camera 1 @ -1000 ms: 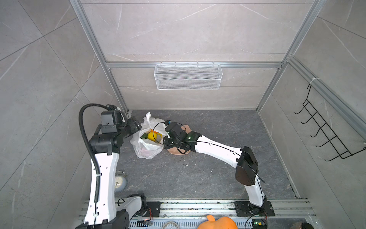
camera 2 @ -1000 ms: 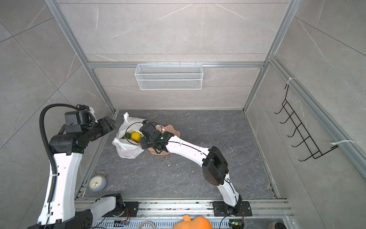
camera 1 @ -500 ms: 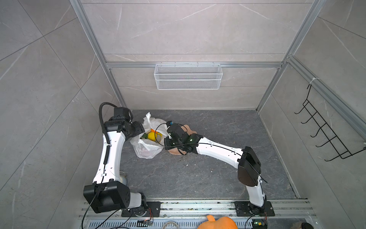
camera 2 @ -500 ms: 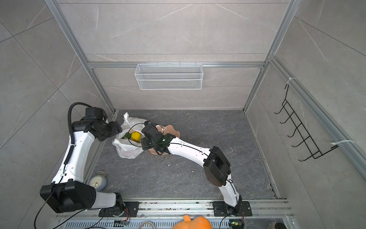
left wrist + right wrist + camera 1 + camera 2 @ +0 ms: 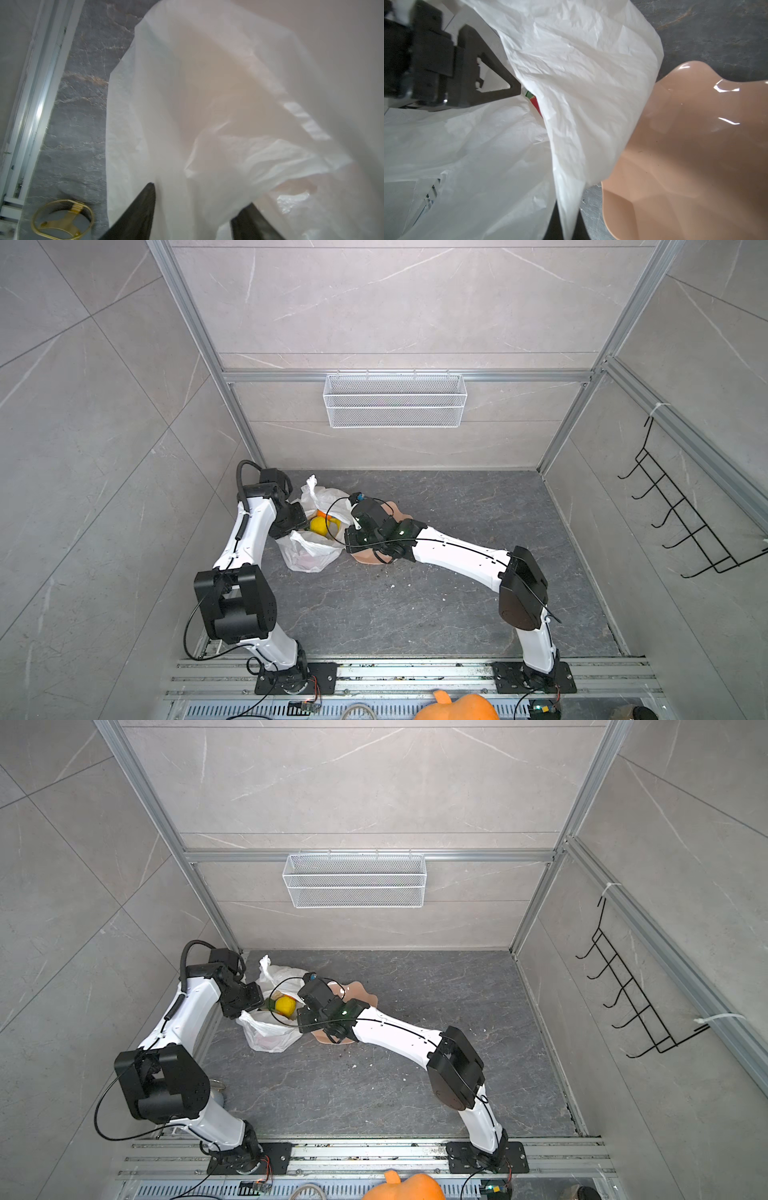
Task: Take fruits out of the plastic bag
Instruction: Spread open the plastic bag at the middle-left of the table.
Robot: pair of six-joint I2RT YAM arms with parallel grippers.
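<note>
Starting far left by the aluminium wall rail [image 5: 27, 116]: noting a round gold-rimmed metal object [image 5: 55, 224] lying on the grey stone-look floor [image 5: 415, 593]; hovering the black left gripper [image 5: 201, 195] at the left rim of the thin crinkly translucent white plastic bag [image 5: 307, 556], holding its fingers [image 5: 143, 209] apart with loose film between them, not clamping anything; resting the bag on the floor near the back left corner, gaping upward in both top views; showing inside it a round yellow fruit [image 5: 319, 525], a small orange piece [image 5: 321, 513] just behind, a dark green bit [image 5: 270, 1004] beside; glimpsing a red-and-green piece [image 5: 532, 99] down in the folds from the right wrist view; pinching the bag's right rim with the black right gripper [image 5: 568, 220], fingers clamped tight on the film; lying just right of the bag, under a drape of its film, a glossy peach scalloped plastic bowl [image 5: 695, 155], partly hiding under the right arm in both top views.
</note>
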